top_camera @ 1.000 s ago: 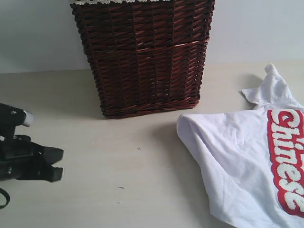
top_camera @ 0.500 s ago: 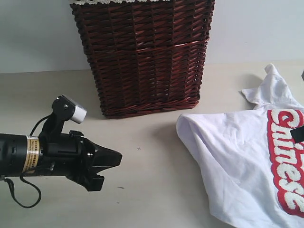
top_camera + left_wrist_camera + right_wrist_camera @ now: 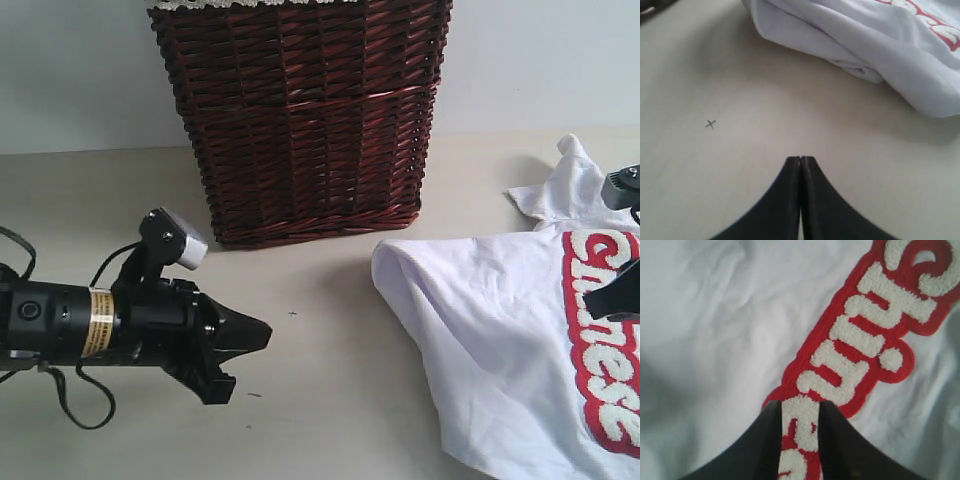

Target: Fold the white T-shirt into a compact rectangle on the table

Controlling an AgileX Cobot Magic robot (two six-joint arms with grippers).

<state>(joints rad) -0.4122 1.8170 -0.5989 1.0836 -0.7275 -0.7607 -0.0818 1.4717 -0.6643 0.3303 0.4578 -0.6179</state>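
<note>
Left hand (image 3: 266,338) nearer the white T-shirt (image 3: 480,320) — right hand (image 3: 800,407) over it, ajar

Ext cam: low, mid-range, looks across tabletop (image 3: 330,420) toward wicker basket (image 3: 300,120) & wall (image 3: 80,70), left claw (image 3: 262,338) side-on. Left wrist cam: close over tabletop, faces fwd past claw tips to white T-shirt (image 3: 880,45) ahead of claw; ext shows same shirt edge. Right wrist cam: v. close, looks down past right claw (image 3: 800,407) onto red lettering (image 3: 865,340) just beyond it, also in ext view.
</note>
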